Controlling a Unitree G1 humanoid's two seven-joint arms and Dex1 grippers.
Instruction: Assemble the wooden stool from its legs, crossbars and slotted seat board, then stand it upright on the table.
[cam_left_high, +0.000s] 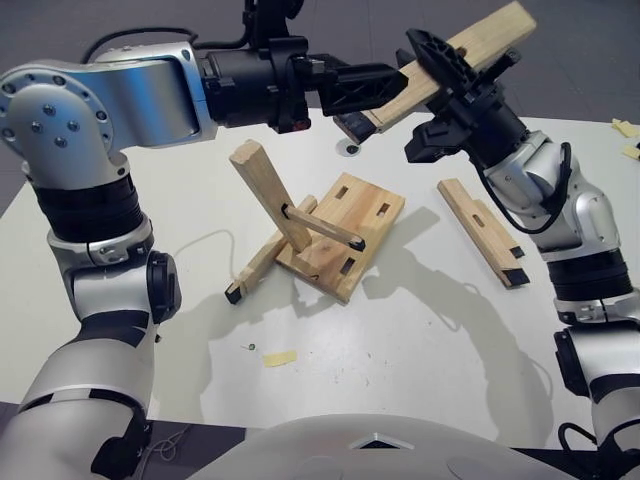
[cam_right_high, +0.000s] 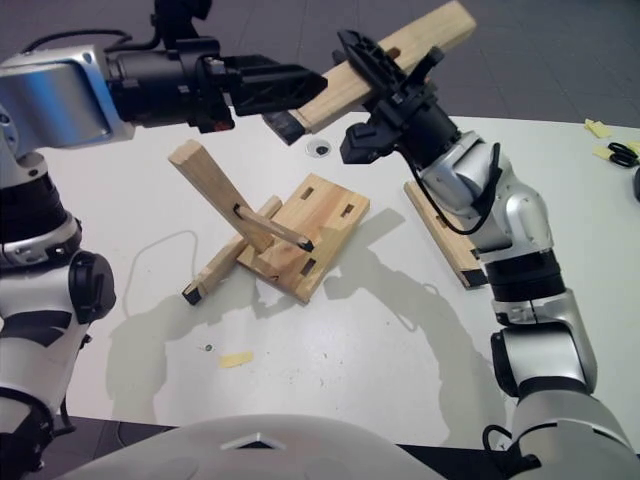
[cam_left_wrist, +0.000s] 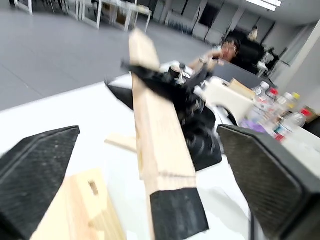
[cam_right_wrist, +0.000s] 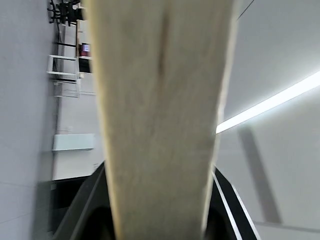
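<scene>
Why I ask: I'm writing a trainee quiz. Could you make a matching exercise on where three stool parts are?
Parts: 1 seat board; 2 raised leg; 3 loose leg.
Places: A in the right gripper, above the table; B flat on the table, robot's right side; C mid-table, a tilted leg standing on it.
Pairs: 1-C, 2-A, 3-B.

Four wooden legs: a raised leg (cam_left_high: 500, 32) at far right, a flat leg (cam_left_high: 478, 228) on the right of the worktop (cam_left_high: 420, 340), a tilted leg (cam_left_high: 268, 190) at the middle, and a low leg (cam_left_high: 258, 265) just left of it. One seat board (cam_left_high: 368, 208). Two crossbars (cam_left_high: 325, 230). Three yellow tape scraps: a near scrap (cam_left_high: 280, 357), and at far right an edge scrap (cam_left_high: 622, 127) and a corner scrap (cam_left_high: 632, 152). Two grippers: the left gripper (cam_left_high: 372, 98) and the right gripper (cam_left_high: 458, 62).
</scene>
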